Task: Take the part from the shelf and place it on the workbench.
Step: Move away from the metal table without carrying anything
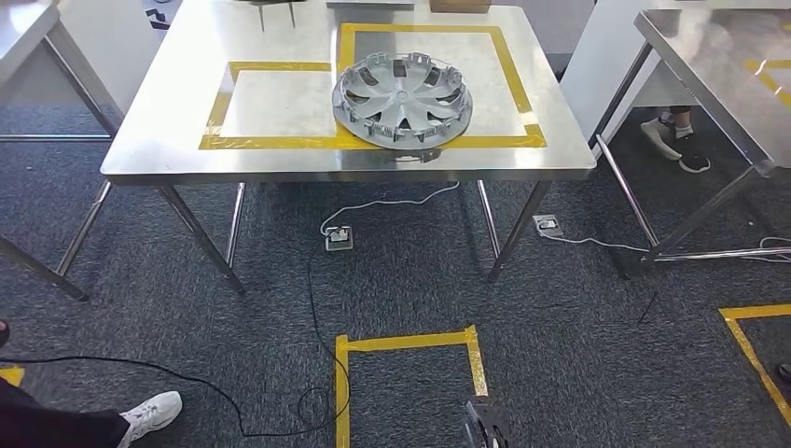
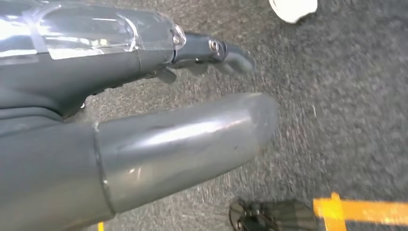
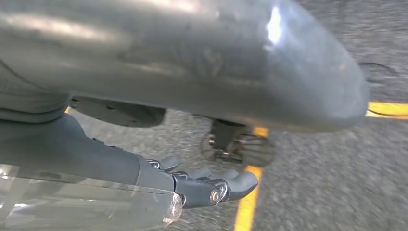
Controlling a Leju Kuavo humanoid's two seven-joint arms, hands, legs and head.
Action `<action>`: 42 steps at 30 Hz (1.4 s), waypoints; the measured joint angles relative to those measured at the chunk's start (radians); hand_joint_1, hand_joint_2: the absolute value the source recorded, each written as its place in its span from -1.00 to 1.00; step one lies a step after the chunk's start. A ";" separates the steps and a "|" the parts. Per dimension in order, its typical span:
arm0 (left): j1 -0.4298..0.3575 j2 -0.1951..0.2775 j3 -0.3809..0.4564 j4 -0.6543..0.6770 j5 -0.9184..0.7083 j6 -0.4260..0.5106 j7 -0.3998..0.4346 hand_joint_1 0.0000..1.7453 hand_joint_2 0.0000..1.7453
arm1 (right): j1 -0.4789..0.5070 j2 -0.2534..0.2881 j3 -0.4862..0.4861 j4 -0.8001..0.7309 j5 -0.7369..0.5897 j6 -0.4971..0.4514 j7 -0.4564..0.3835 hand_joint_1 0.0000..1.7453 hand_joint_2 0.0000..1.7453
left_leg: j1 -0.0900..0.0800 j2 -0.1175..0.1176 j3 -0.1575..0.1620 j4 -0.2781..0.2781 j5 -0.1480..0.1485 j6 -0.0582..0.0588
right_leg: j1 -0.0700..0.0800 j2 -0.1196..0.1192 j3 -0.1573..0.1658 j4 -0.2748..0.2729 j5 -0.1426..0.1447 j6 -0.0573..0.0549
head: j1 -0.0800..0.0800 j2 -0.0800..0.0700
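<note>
Left hand (image 2: 144,120), right hand (image 3: 192,96): hanging, fingers apart, holding nothing. Wheel cover (image 1: 402,98) near workbench (image 1: 149,140) front edge; a bump could dislodge it.

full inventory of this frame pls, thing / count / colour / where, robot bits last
wheel cover: 1, silver-grey, on the workbench, across the near line of the right taped box
workbench: 1, steel, centre, ahead of the robot
tape boxes: 2, yellow, on the workbench top
side tables: 2, steel, far left and far right
floor boxes: 2, metal, on the carpet, one under the workbench, one between it and the right table, cables running to them
floor tape markings: 3, yellow, on the carpet, a square near the robot, parts of others lower right and lower left
shoes: white one lower left; a pair beside the right table
left hand: grey, holds nothing, above carpet
right hand: grey, holds nothing, above carpet
</note>
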 joint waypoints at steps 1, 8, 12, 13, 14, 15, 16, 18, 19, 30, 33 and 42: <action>0.000 0.000 0.000 0.000 0.000 0.000 0.001 -1.00 -1.00 | 0.000 0.000 0.009 0.005 0.000 0.000 0.005 -1.00 -1.00 | 0.002 0.001 -0.009 -0.001 0.009 0.008 | -0.003 0.001 -0.011 0.040 -0.043 0.007 | 0.004 0.000; 0.000 -0.003 0.000 0.000 0.000 -0.002 0.009 -1.00 -1.00 | -0.007 -0.001 0.049 0.023 -0.001 0.004 0.027 -1.00 -1.00 | -0.012 0.004 -0.084 0.003 0.069 0.016 | -0.003 0.007 0.079 0.145 -0.112 -0.004 | 0.038 0.000; -0.001 -0.010 0.000 0.000 0.001 -0.005 0.013 -1.00 -1.00 | -0.015 -0.007 0.067 0.031 0.000 0.006 0.030 -1.00 -1.00 | -0.010 0.007 -0.105 0.001 0.104 -0.002 | 0.017 0.014 0.212 -0.081 -0.100 -0.044 | 0.037 0.000; -0.001 -0.010 0.000 0.000 0.001 -0.005 0.015 -1.00 -1.00 | -0.014 -0.007 0.069 0.032 0.000 0.006 0.031 -1.00 -1.00 | -0.007 0.007 -0.108 -0.003 0.114 -0.009 | 0.019 0.014 0.211 -0.092 -0.092 -0.046 | 0.040 0.000; 0.000 -0.009 0.000 0.000 0.001 -0.005 0.016 -1.00 -1.00 | -0.015 -0.007 0.073 0.034 0.000 0.006 0.031 -1.00 -1.00 | -0.006 0.007 -0.113 -0.003 0.111 -0.015 | 0.018 0.012 0.209 -0.102 -0.079 -0.049 | 0.043 0.000; 0.001 -0.008 0.000 0.000 0.001 -0.005 0.016 -1.00 -1.00 | -0.015 -0.007 0.076 0.035 -0.001 0.006 0.032 -1.00 -1.00 | -0.006 0.005 -0.120 0.008 0.092 -0.019 | 0.017 0.011 0.205 -0.112 -0.066 -0.052 | 0.043 0.000; 0.001 -0.007 0.000 0.000 0.001 -0.005 0.016 -1.00 -1.00 | -0.015 -0.006 0.079 0.037 -0.001 0.006 0.033 -1.00 -1.00 | -0.005 0.004 -0.131 0.037 0.055 -0.023 | 0.014 0.009 0.198 -0.120 -0.052 -0.054 | 0.039 0.000; 0.000 -0.003 0.000 0.000 0.001 -0.005 0.015 -1.00 -1.00 | -0.015 -0.003 0.083 0.039 -0.003 0.007 0.033 -1.00 -1.00 | -0.002 0.001 -0.163 0.152 -0.046 -0.032 | 0.011 0.006 0.170 -0.115 -0.035 -0.054 | 0.024 0.000; 0.000 -0.001 0.000 0.000 0.001 -0.005 0.015 -1.00 -1.00 | -0.015 -0.002 0.085 0.040 -0.004 0.008 0.033 -1.00 -1.00 | 0.000 0.001 -0.175 0.217 -0.078 -0.037 | 0.011 0.004 0.151 -0.104 -0.029 -0.053 | 0.018 0.000; -0.006 0.011 0.000 0.000 0.000 -0.005 0.014 -1.00 -1.00 | -0.016 0.005 0.105 0.052 -0.020 0.004 0.032 -1.00 -1.00 | 0.007 -0.001 -0.002 0.037 -0.028 -0.010 | 0.002 0.002 -0.002 0.019 0.000 -0.002 | 0.002 0.000; -0.008 0.013 0.000 0.000 0.000 -0.005 0.012 -1.00 -1.00 | -0.011 0.006 0.109 0.056 -0.024 0.002 0.032 -1.00 -1.00 | 0.008 -0.002 -0.055 0.037 0.018 0.010 | -0.006 0.004 -0.024 0.139 -0.155 0.016 | 0.014 0.000; -0.001 0.010 0.001 0.000 0.000 -0.006 -0.013 -1.00 -1.00 | -0.032 0.007 0.111 0.060 -0.061 0.006 0.032 -1.00 -1.00 | 0.001 0.070 -0.168 0.037 0.123 -0.009 | 0.007 -0.062 0.252 -0.048 -0.147 -0.018 | 0.054 0.000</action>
